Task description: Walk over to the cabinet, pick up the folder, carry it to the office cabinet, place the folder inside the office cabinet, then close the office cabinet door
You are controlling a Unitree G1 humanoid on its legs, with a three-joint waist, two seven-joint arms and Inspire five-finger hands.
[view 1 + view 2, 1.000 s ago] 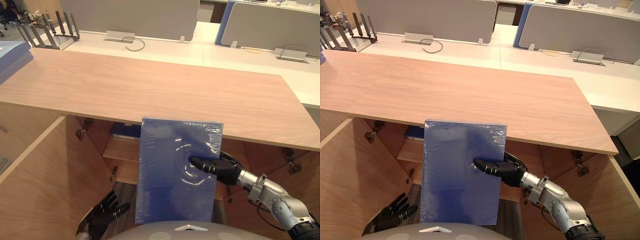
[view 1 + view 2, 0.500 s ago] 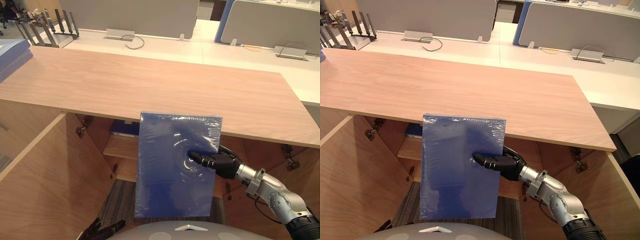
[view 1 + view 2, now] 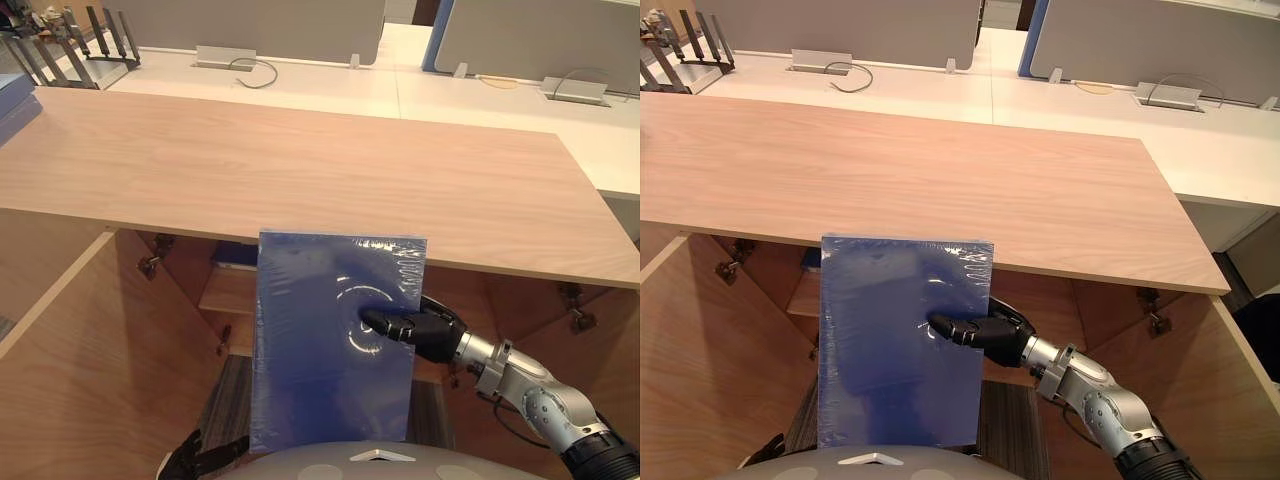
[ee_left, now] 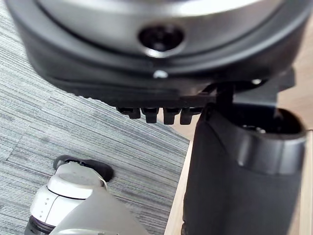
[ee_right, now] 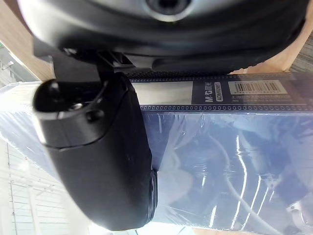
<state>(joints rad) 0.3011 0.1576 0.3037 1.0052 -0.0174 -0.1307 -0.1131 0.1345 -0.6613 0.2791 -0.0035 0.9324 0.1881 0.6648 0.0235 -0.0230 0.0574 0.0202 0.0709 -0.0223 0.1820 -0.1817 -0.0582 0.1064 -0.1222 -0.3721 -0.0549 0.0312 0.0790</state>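
1. At the far left, a blue stack [image 3: 14, 100] lies on the corner of the office cabinet's wooden top [image 3: 300, 170]. A router with upright antennas stands on the white desk [image 3: 330, 88] behind it.
2. The cabinet's left door [image 3: 80, 360] stands swung open towards the robot.
3. The left hand [image 3: 205, 458] hangs low beside that door, above the grey striped carpet [image 3: 228, 395]. Its fingers [image 4: 156, 113] are loose and hold nothing.
4. Inside the cabinet a wooden shelf [image 3: 228, 292] carries a dark blue item [image 3: 235, 256] lying flat, its right part hidden behind the folder.
5. The folder [image 3: 320, 340] is blue and wrapped in shiny plastic film. It is held upright in the air before the open cabinet, broad face towards the camera. As seen from the head, its upper edge meets the front edge of the wooden top. It is outside the cabinet and rests on nothing.
6. The right hand [image 3: 430, 335] grips the folder at its right edge, about halfway up. The thumb [image 5: 102, 156] presses on the near face, and the other fingers are hidden behind the folder.
7. At the far right, the cabinet's right door [image 3: 1252, 400] is also open, with a metal hinge [image 3: 572, 305] showing on the inner wall.
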